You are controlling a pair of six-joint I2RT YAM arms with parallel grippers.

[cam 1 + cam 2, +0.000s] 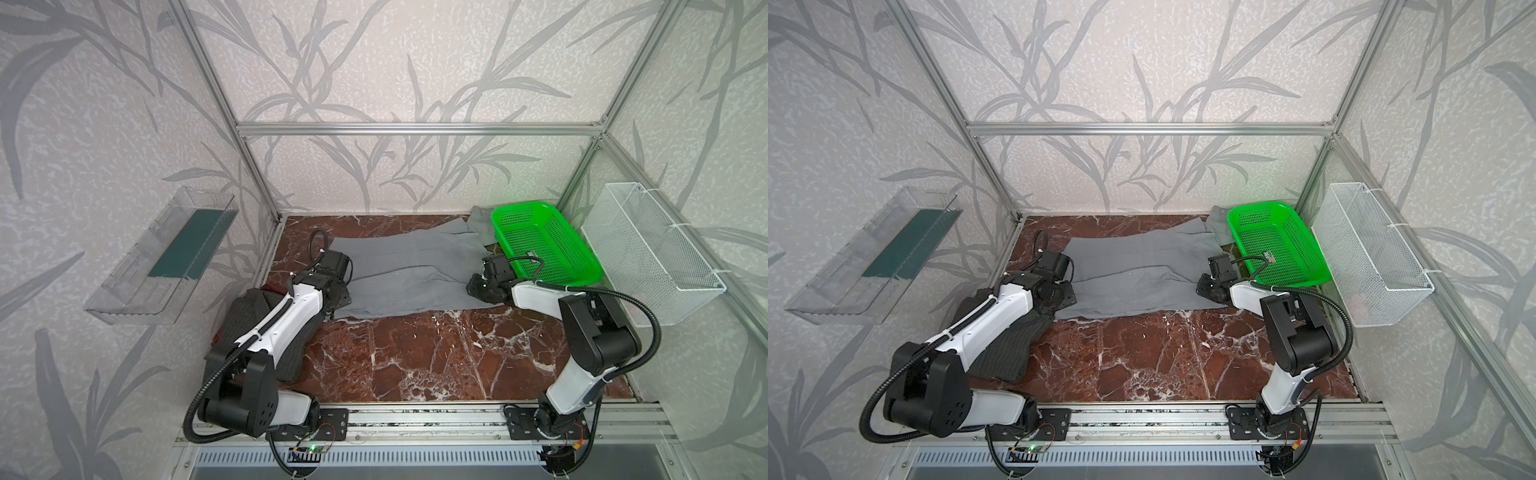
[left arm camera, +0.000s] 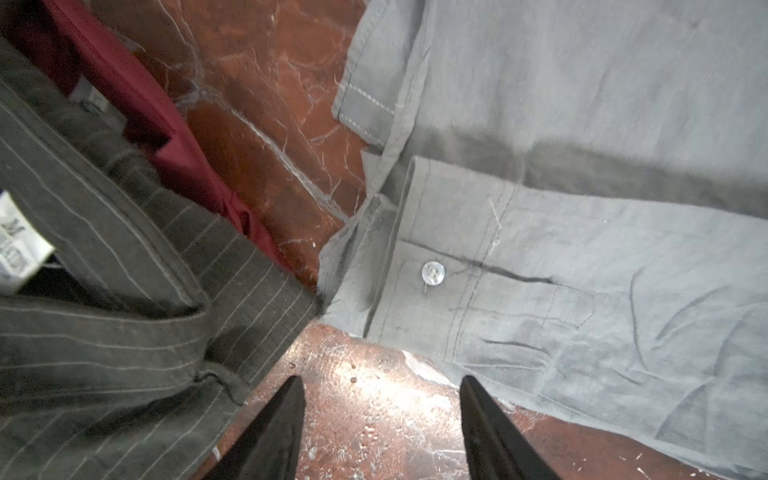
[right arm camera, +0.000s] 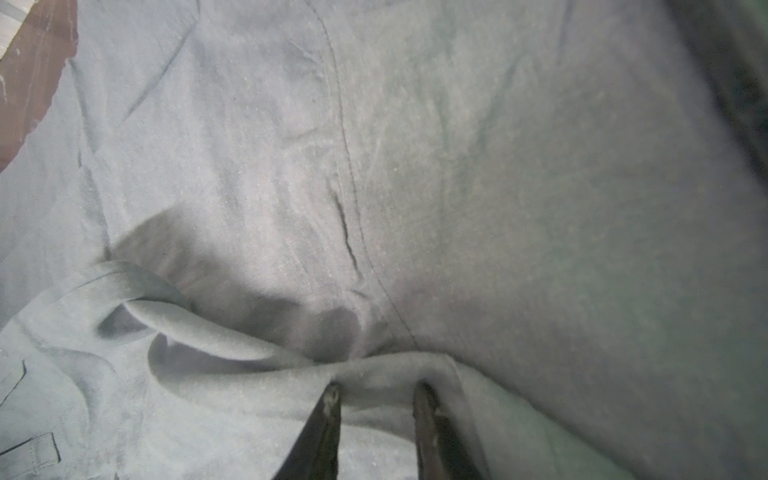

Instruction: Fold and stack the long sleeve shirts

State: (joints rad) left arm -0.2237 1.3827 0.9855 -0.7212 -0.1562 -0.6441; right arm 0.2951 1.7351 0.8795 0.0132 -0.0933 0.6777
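Against the left wall hangs a clear plastic tray (image 1: 162, 253). Next along, at the near left of the marble tabletop (image 1: 415, 357), the dark pinstriped shirt (image 1: 291, 357) lies bunched under the left arm (image 1: 286, 316), and the left wrist view shows a strip of maroon cloth (image 2: 137, 104) beneath it. Just off that shirt's edge hangs the left gripper (image 2: 380, 380), its jaws parted over bare marble with nothing between them, near the buttoned cuff (image 2: 432, 272) of the grey shirt (image 1: 407, 270). In both top views the grey shirt is spread flat across the back middle of the table, its far right end reaching behind the green basket (image 1: 544, 245). At its right edge the right gripper (image 3: 376, 388) opens its fingers at a raised fold of the grey cloth. Furthest right, a white wire basket (image 1: 648, 253) hangs on the wall.
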